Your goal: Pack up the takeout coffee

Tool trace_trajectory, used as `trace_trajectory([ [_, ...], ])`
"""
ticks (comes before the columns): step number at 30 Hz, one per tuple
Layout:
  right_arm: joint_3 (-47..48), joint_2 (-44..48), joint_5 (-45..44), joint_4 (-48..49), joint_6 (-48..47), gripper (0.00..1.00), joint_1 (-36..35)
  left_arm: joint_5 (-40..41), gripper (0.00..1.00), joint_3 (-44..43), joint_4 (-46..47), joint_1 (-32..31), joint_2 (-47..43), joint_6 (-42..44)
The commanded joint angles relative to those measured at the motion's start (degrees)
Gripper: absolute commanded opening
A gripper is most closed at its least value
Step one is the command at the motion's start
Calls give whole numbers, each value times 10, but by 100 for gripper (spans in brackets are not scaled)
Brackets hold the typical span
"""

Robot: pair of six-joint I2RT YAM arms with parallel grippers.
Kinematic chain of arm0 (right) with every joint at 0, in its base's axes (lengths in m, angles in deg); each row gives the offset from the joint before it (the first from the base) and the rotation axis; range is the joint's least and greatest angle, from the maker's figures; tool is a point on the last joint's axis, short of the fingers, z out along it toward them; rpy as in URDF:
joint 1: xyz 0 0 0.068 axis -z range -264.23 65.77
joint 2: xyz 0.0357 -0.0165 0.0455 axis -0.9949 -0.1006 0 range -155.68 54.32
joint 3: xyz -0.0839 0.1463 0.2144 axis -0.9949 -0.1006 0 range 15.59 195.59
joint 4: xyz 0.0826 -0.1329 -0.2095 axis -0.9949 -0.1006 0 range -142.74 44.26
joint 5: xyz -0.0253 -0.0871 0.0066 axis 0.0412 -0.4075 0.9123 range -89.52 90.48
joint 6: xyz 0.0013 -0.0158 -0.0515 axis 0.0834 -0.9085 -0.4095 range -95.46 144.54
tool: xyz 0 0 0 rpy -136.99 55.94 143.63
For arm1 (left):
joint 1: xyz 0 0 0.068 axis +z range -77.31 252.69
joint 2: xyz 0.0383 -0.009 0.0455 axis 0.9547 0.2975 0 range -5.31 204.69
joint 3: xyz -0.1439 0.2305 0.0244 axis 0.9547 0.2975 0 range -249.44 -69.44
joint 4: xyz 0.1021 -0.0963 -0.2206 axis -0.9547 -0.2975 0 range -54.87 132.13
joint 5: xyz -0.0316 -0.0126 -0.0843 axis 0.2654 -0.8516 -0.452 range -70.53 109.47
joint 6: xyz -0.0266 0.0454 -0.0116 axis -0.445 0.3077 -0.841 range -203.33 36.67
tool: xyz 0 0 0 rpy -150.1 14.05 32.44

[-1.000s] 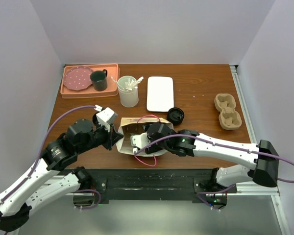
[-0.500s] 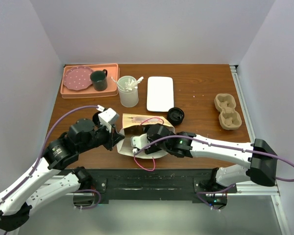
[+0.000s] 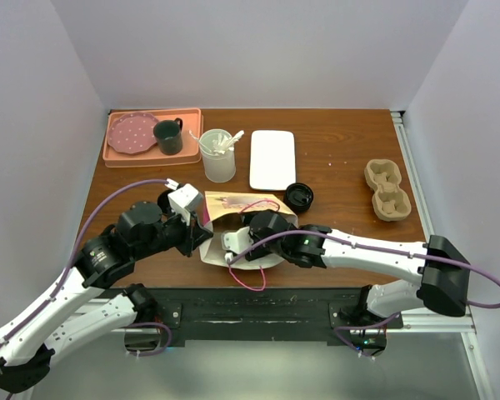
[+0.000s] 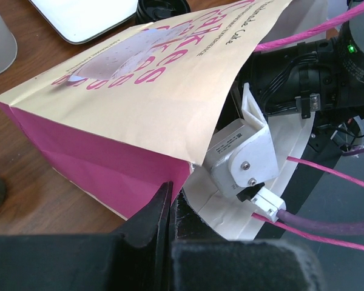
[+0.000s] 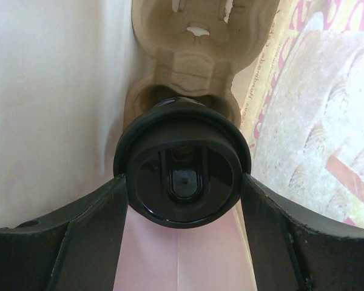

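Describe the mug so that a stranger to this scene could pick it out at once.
At the far left corner of the wooden table lies an orange tray. The mug stands on it, right of a flat pink dotted plate: dark green, tall, with a handle.

Cup (image 5: pixel 182 176) seemingly in carrier (image 5: pixel 194 54), inside bag (image 4: pixel 139 103)

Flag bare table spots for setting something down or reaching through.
Widest bare patch: between the white rectangular tray and the pulp cup carrier, back to the far edge. Smaller one: a strip between the orange tray and the left arm. Crowded: front centre, where the left gripper pinches the paper bag and the right gripper holds a lidded cup inside it.
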Motion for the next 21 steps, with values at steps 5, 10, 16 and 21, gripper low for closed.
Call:
trace_trajectory([
  [5,-4,-6,4,30,-46,30,3,-24,0,-18,5,0,0,-41],
  [10,-20,-5,22,40,-54,30,4,-28,0,-15,6,0,-1,-58],
  [16,-38,-11,37,55,-52,30,6,-26,0,-20,11,1,4,-76],
  [21,-48,-18,49,65,-50,29,12,-23,0,-16,10,1,6,-87],
])
